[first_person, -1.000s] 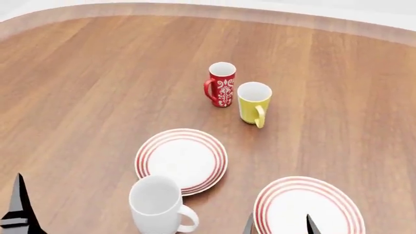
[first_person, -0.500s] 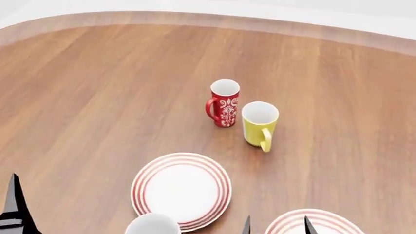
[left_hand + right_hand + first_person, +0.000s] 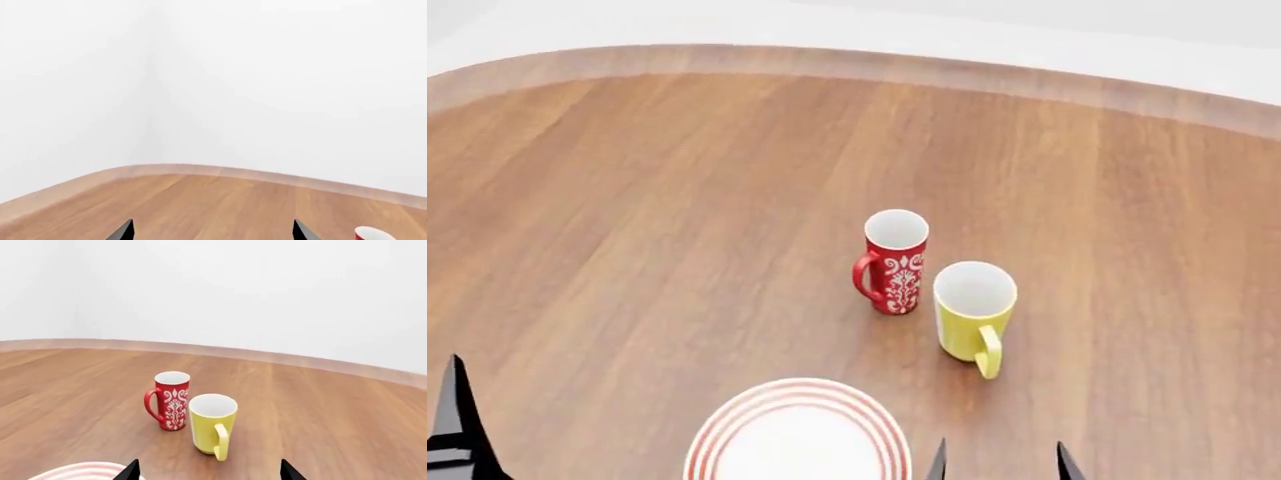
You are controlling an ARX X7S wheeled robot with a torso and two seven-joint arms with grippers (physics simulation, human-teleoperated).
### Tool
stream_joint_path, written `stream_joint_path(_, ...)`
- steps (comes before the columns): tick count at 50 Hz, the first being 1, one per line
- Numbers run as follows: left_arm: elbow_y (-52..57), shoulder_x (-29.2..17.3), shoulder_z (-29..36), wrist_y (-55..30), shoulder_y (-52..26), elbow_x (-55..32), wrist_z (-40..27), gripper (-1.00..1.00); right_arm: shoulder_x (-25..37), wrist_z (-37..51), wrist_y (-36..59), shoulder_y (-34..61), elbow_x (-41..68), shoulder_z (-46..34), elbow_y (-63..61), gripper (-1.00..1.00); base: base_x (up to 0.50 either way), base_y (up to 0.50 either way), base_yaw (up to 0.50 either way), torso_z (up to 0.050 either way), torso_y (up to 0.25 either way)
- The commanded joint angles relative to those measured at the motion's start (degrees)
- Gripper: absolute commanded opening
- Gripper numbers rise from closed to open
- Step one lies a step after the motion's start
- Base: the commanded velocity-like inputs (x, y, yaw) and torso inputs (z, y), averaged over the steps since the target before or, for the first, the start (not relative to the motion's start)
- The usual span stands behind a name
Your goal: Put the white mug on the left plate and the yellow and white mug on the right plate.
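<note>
The yellow and white mug (image 3: 974, 315) stands upright on the wooden table, its handle turned toward me; the right wrist view also shows this mug (image 3: 212, 424). Of the left plate (image 3: 798, 435), only the far part shows at the head view's bottom edge, and its rim (image 3: 80, 471) also appears in the right wrist view. The white mug and the right plate are out of view. My right gripper (image 3: 210, 474) is open and empty, short of the yellow mug, with its tips (image 3: 1001, 465) at the frame's bottom. My left gripper (image 3: 212, 235) is open and empty over bare wood at the far left.
A slim red mug (image 3: 894, 262) with a white pattern stands just left of and behind the yellow mug, nearly touching it. The round table's pale far edge (image 3: 827, 60) curves across the back, with white wall beyond.
Everything has slid down in the head view. The white mug and the right plate have dropped out at the bottom, and more of the table's far edge shows. Both grippers remain open.
</note>
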Motion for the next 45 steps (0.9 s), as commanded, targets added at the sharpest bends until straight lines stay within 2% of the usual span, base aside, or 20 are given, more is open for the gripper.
stream_joint_path(1,2.45,-0.78,-0.9,-0.41,1.21,-1.17,-0.53,1.0,2.86,-1.71,2.86,-1.34,-0.71,-2.02,-2.56,1.0,0.0,0.0,0.0,0.0,0.0)
stream_joint_path(19,6.19,-1.04,-4.07,0.64,3.77,-2.97,-2.45,1.0,19.16,-11.28,26.01,-4.02,9.8,2.8,-24.88,1.0,0.0,0.0,0.0,0.0,0.0)
stream_joint_path(29,7.03,-1.2,-4.86,2.32,5.54,-3.12,-2.56,1.0,26.02,-19.49,25.66,-11.26,16.02,4.47,-30.39,1.0,0.0,0.0,0.0,0.0,0.0)
stream_joint_path(45,7.51,-2.06,-5.82,1.7,5.38,-4.48,-3.21,1.0,33.27,-23.98,21.56,-19.84,13.12,3.44,-34.84,1.0,0.0,0.0,0.0,0.0,0.0)
